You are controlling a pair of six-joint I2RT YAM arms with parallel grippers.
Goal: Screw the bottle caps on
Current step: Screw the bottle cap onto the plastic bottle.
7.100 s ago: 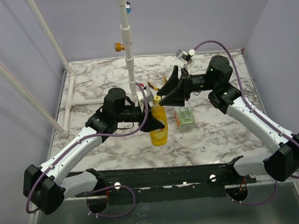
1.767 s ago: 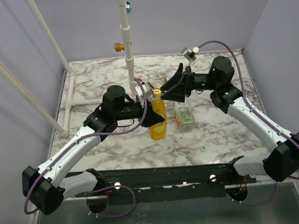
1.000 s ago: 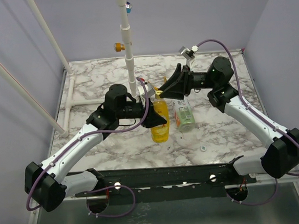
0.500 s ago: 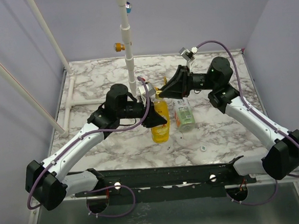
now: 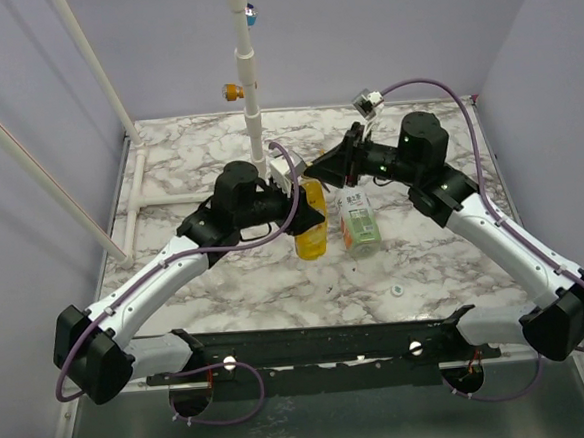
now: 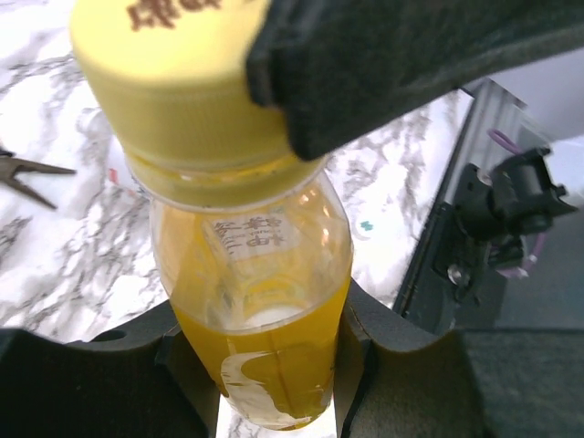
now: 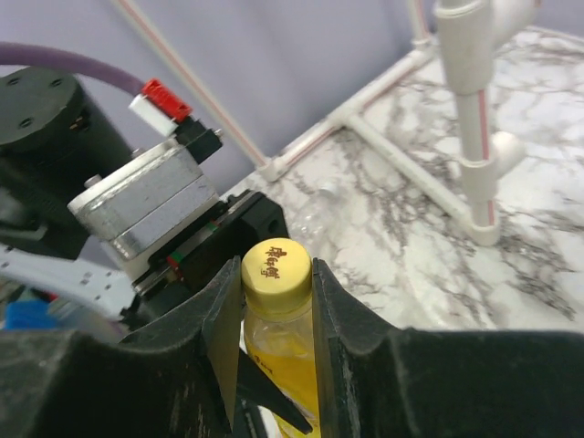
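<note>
A yellow bottle (image 5: 311,228) is held tilted in the air above the table's middle, with my left gripper (image 5: 306,216) shut around its body. In the left wrist view the bottle (image 6: 260,338) fills the gap between the black fingers of my left gripper (image 6: 265,351). Its yellow cap (image 7: 276,267) sits on the neck, and my right gripper (image 7: 276,274) is shut on it from both sides. In the top view my right gripper (image 5: 317,170) comes in from the right above the bottle. A clear bottle with a green label (image 5: 357,222) lies just to the right. A whitish cap (image 5: 396,291) lies near the front.
A white pipe stand (image 5: 251,102) rises behind the bottles, close to the left arm's wrist. White pipes (image 5: 135,195) run along the table's left side. The tips of pliers (image 6: 27,178) show on the marble behind the yellow bottle.
My right gripper has shut on the yellow cap. Both arms and the yellow bottle have shifted a little toward the back of the table.
</note>
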